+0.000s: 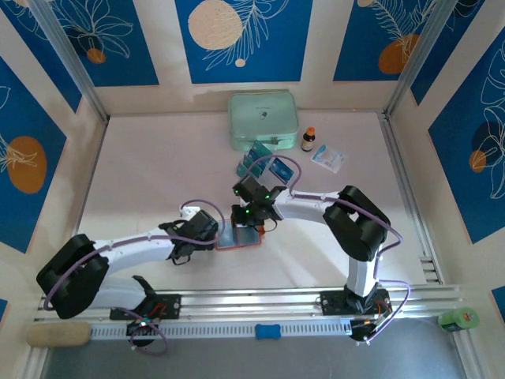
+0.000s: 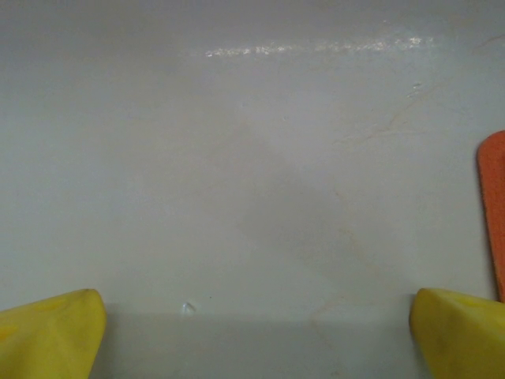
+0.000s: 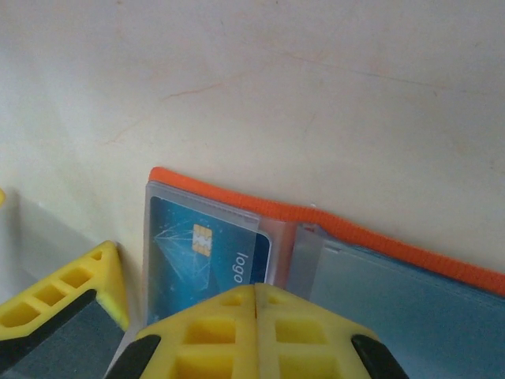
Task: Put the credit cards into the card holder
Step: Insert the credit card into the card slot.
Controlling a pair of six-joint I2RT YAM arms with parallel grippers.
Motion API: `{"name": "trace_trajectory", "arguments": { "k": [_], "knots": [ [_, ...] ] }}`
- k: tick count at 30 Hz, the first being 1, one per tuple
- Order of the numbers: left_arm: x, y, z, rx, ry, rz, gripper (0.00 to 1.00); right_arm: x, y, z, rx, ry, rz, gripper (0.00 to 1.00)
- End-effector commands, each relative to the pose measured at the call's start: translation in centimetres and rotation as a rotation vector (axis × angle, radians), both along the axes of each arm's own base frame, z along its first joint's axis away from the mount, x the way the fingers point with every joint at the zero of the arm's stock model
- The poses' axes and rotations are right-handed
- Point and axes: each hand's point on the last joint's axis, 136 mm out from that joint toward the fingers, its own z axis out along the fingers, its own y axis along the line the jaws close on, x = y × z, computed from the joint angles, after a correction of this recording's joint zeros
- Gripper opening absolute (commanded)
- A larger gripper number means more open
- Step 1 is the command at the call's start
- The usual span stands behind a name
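The card holder (image 1: 245,238) lies open on the table between the arms, orange-red rim (image 3: 331,223) around clear pockets. A teal-blue credit card (image 3: 197,249) with a gold chip and the word "logo" sits in its left pocket. My right gripper (image 3: 256,298) is shut, fingertips flush together over the card's near edge, nothing visible between them. My left gripper (image 2: 256,335) is open wide over bare table, just left of the holder, whose orange edge (image 2: 493,213) shows beside the right finger. Its yellow finger (image 3: 75,300) stands by the holder's left side. More credit cards (image 1: 260,164) stand farther back.
A mint-green zip case (image 1: 263,120) lies at the back centre. To its right stand a small brown bottle (image 1: 308,139) and a white-and-blue sachet (image 1: 327,158). Metal frame rails (image 1: 406,181) border the table's sides.
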Motion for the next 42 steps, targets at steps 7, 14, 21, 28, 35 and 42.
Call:
{"name": "trace_trajectory", "arguments": {
  "k": [7,14,21,28,35,42],
  "knots": [
    [0.6,0.0,0.0,0.001,-0.009,0.007,1.0,-0.4,0.9,-0.7,0.004,0.022,0.031,0.03],
    [0.6,-0.2,0.1,-0.004,-0.01,0.004,1.0,-0.8,2.0,-0.7,0.012,0.03,0.055,0.02],
    [0.6,-0.2,0.2,-0.01,-0.011,0.003,1.0,-0.8,1.8,0.7,0.019,0.009,0.059,0.02],
    [0.5,-0.2,1.2,-0.035,-0.025,0.005,1.0,-0.7,-0.4,4.2,0.029,-0.058,0.031,0.08],
    [0.5,0.1,3.3,-0.066,-0.075,0.011,1.0,-0.6,-4.1,5.1,-0.021,-0.092,-0.018,0.19],
    [0.9,0.0,6.1,-0.084,-0.13,-0.006,1.0,-0.9,-7.2,4.2,-0.081,-0.094,-0.045,0.33]
  ]
}}
